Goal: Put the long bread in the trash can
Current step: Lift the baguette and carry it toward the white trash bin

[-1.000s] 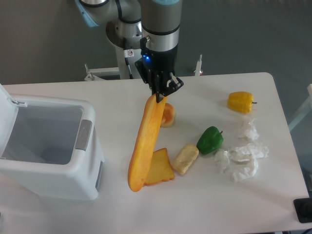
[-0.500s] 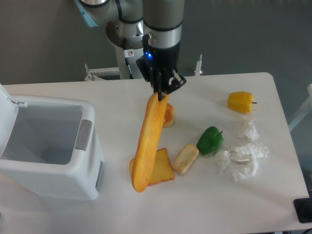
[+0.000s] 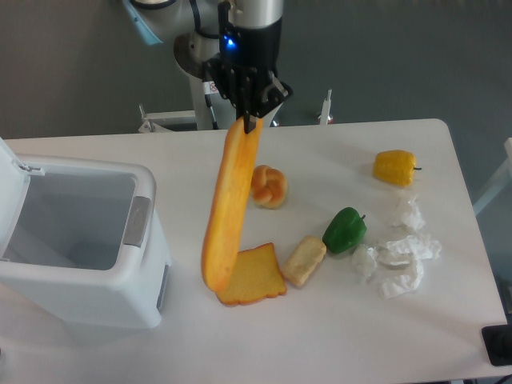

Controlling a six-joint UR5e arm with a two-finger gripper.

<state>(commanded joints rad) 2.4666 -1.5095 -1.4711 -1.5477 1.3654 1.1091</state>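
One long bread (image 3: 226, 206) hangs near-vertical from fingers (image 3: 249, 122), lower end leftward.

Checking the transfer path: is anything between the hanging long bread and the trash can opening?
Nothing visible does. The gripper holds the long bread by its top end, hanging just right of the trash can, whose lid is open; only its right wall lies between.

Trash can (image 3: 80, 264) mouth gapes — lid (image 3: 6, 172) upright at left.

Single fixed camera, high, facing arm base, probably front, table (image 3: 336, 352) mid-range
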